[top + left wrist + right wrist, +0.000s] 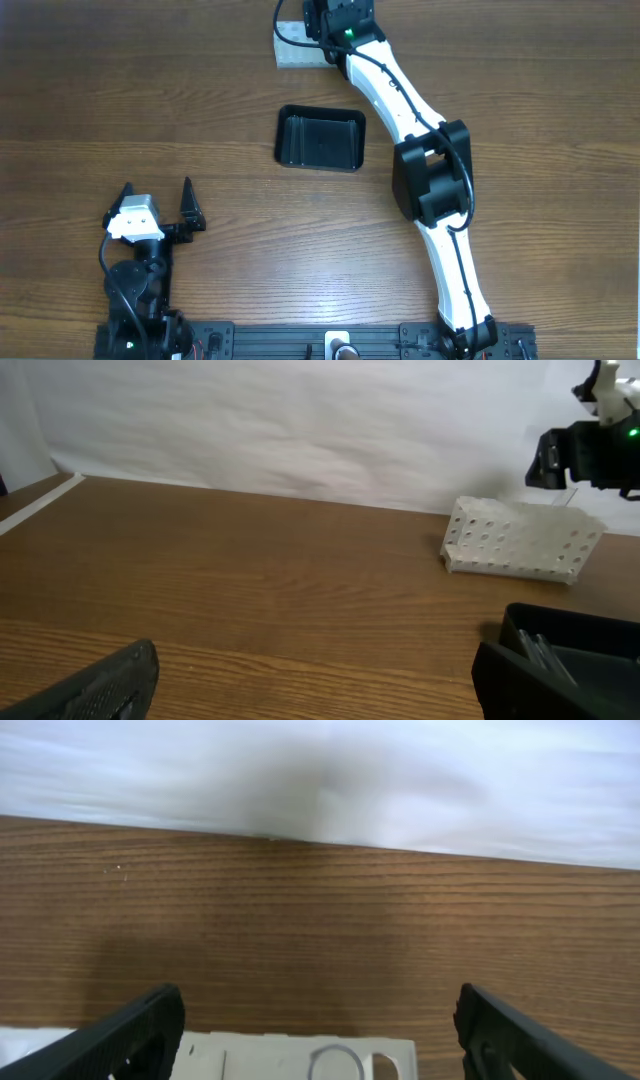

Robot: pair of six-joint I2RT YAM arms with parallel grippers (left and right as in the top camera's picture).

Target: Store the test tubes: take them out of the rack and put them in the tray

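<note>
Two arms share the wooden table (500, 80). A black tray (320, 138) sits mid-table, and the white rack (292, 55) stands just beyond it, near the far edge. The right gripper (318, 1020) hangs above the rack, fingers spread wide and holding nothing. The left gripper (158, 198) rests near its base, likewise spread. One test tube (335, 1063) shows its rim in a rack hole; others may already lie in the tray. Treat each tube as light, rigid, slick and breakable: pinch gently just under the rim, draw straight up
</note>
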